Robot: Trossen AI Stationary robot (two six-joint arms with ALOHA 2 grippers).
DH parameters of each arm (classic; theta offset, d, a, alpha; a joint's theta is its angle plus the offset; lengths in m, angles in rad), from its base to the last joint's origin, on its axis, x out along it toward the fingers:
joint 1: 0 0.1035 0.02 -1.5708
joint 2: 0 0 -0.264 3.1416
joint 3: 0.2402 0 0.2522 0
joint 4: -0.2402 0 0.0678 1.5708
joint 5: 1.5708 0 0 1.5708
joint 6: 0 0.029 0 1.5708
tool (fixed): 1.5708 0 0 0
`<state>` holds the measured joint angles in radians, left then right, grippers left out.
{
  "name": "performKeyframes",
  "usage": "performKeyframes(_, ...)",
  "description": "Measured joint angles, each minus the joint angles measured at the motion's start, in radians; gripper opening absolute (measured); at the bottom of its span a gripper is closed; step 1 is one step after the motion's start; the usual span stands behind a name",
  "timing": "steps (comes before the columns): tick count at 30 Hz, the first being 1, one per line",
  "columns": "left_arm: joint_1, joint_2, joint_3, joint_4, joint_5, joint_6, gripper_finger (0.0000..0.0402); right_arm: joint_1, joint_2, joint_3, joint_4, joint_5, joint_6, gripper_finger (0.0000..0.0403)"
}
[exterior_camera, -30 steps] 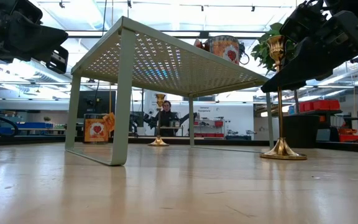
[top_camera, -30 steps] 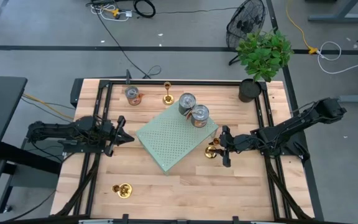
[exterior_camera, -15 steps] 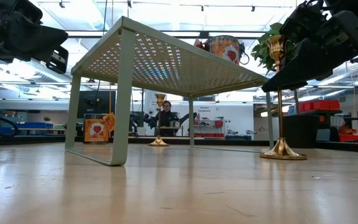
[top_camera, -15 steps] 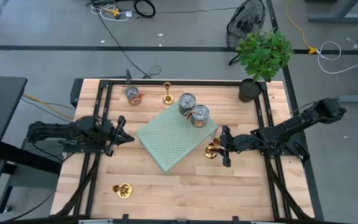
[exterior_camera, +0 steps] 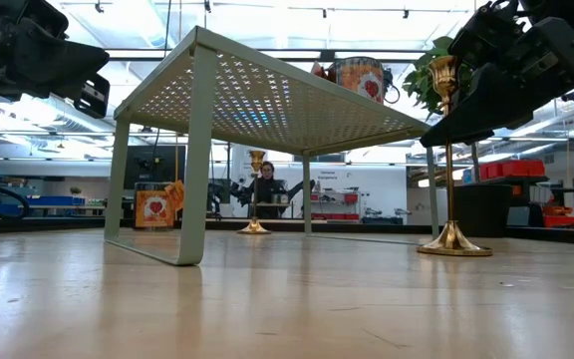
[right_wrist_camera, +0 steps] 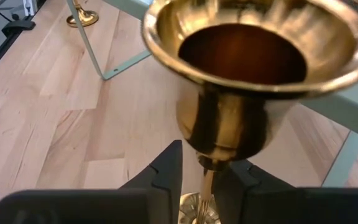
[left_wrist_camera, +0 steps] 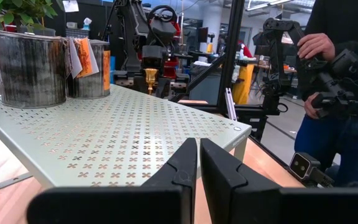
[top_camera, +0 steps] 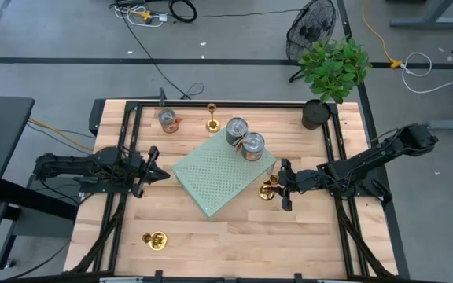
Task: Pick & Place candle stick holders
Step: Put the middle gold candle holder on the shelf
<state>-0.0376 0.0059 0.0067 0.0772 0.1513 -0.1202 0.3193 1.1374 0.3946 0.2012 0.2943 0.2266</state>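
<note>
Three brass candle stick holders show. One (top_camera: 270, 189) stands on its round base (exterior_camera: 453, 241) just right of the green perforated rack (top_camera: 219, 178). Another (top_camera: 211, 119) stands at the far edge. A third (top_camera: 157, 240) is at the near left. My right gripper (top_camera: 282, 187) is shut on the first holder, under its cup (right_wrist_camera: 250, 62). My left gripper (top_camera: 154, 174) hovers left of the rack, shut and empty; its fingers also show in the left wrist view (left_wrist_camera: 199, 171). My right gripper pinches the holder's thin stem (right_wrist_camera: 206, 178) just below the cup, between its two fingers (right_wrist_camera: 166, 177). The fingers come slanting down from the table's right side and lie across the stem. The holder stands upright with its base on the table.
Two tin cans (top_camera: 244, 137) stand on the rack's far corner, a third (top_camera: 167, 120) on the table at far left. A potted plant (top_camera: 329, 75) stands at the far right corner. A person (left_wrist_camera: 337, 87) stands beyond the table.
</note>
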Motion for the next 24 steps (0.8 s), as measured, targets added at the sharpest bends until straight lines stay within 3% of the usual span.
performKeyframes(24, 0.0, 0.0, 0.0, 0.0, 0.0, 0.0, 0.0025, 0.0, 0.0, 0.0, 0.0, 0.0, 0.0, 0.0033)
